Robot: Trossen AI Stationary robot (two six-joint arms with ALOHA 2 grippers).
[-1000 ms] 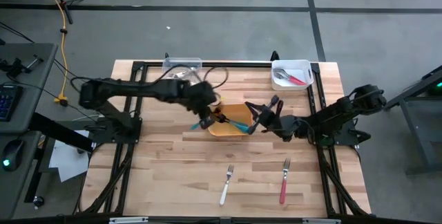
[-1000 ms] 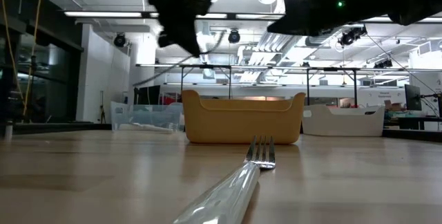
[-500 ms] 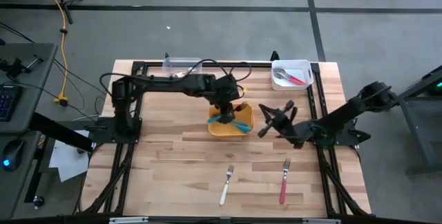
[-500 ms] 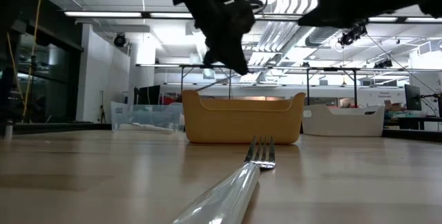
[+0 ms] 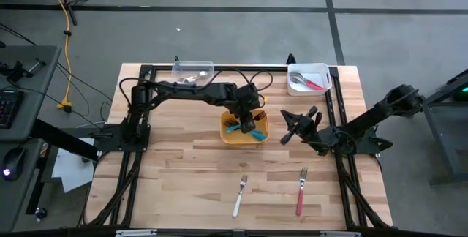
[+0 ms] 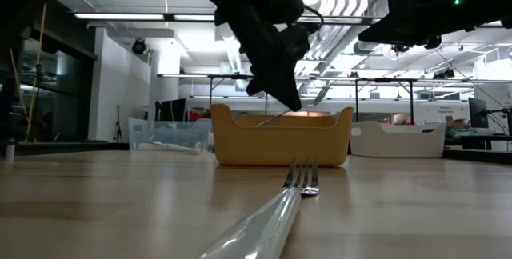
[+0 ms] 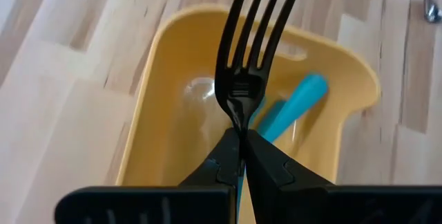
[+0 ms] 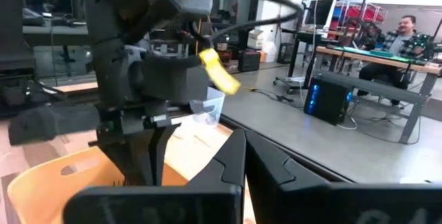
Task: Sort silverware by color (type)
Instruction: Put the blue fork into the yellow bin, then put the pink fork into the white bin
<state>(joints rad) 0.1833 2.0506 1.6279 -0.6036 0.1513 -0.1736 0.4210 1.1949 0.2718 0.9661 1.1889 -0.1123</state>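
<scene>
My left gripper [image 5: 247,125] hangs over the yellow bin [image 5: 262,118] in the middle of the table, shut on a fork [image 7: 257,23] whose dark tines stick out past the fingers, over the bin's inside. A teal-handled fork [image 7: 298,101] lies in the bin. My right gripper [image 5: 285,136] is shut on nothing, just right of the bin. A white-handled fork [image 5: 239,195] and a red-handled fork [image 5: 300,192] lie flat near the table's front edge. My left gripper pinches the fork's neck [image 7: 238,110], just behind the tines, between its two fingertips. The fingers slant down from the table's left and cross the fork. The fork is lifted clear, tines pointing up and toward the table's right edge; the fingers hide its handle.
A white bin [image 5: 308,78] with a silver and a red-handled fork stands at the far right corner. A clear bin [image 5: 193,69] stands at the far edge, left of middle. Bare wood lies at the table's left and between the two front forks.
My left gripper has gone toward the table's right edge and down with the fork, from beside the yellow bin's left end to over its inside. My right gripper has drawn back from the bin toward the table's right edge, still shut.
</scene>
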